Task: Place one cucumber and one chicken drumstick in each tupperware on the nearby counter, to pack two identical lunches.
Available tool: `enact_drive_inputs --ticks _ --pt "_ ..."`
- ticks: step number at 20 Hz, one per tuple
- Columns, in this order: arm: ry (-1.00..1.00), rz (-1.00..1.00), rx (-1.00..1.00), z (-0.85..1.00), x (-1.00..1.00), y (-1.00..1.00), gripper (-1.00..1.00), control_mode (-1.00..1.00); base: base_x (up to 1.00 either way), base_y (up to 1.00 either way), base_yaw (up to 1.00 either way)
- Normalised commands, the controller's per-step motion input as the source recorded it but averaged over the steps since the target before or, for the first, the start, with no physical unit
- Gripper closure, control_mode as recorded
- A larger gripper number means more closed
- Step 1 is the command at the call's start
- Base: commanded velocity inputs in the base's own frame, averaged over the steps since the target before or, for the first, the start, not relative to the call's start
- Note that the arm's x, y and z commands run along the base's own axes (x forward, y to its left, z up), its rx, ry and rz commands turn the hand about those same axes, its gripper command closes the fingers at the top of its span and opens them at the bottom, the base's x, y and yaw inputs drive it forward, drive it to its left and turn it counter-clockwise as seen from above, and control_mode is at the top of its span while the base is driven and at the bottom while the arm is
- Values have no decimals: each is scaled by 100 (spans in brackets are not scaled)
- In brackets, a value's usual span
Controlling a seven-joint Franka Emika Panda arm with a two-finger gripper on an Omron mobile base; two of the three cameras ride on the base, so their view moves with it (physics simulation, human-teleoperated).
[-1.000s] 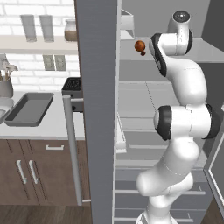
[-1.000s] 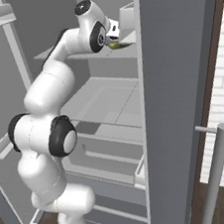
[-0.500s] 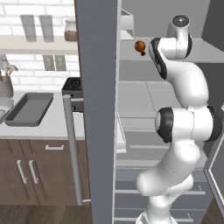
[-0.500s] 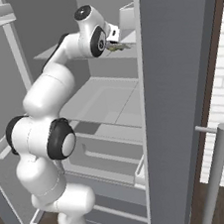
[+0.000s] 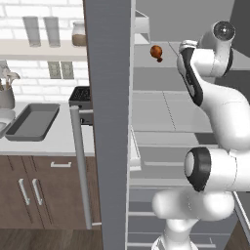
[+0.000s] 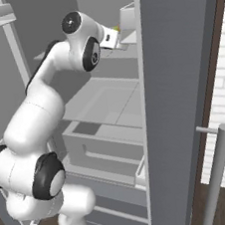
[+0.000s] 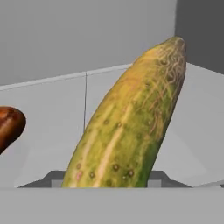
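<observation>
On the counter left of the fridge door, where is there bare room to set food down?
The grey tray has a bare floor, and a bare strip of counter runs in front of it to the edge. It is crowded at the far left by the utensil holder and behind by the toaster.

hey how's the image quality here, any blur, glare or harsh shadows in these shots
Hand view: the cucumber looms close, soft-edged, with mottled speckles readable; a drumstick is cropped at the left edge. Left base view: flat even light, no glare, and the grey tray looks crisp. Right base view: pale shelves wash together with faint shadows.
</observation>
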Motion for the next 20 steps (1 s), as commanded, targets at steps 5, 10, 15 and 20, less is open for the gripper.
enact_drive_inputs --ticks 5,10,15,20 --pt "-24 11 -2 17 -100 36 100 -100 0 0 0" --pt "-1 5 0 36 -100 23 100 -100 0 0 0" --pt "25 1 -10 -25 -100 16 100 -100 0 0 0" --pt "47 5 -14 -98 -100 3 100 -100 0 0 0"
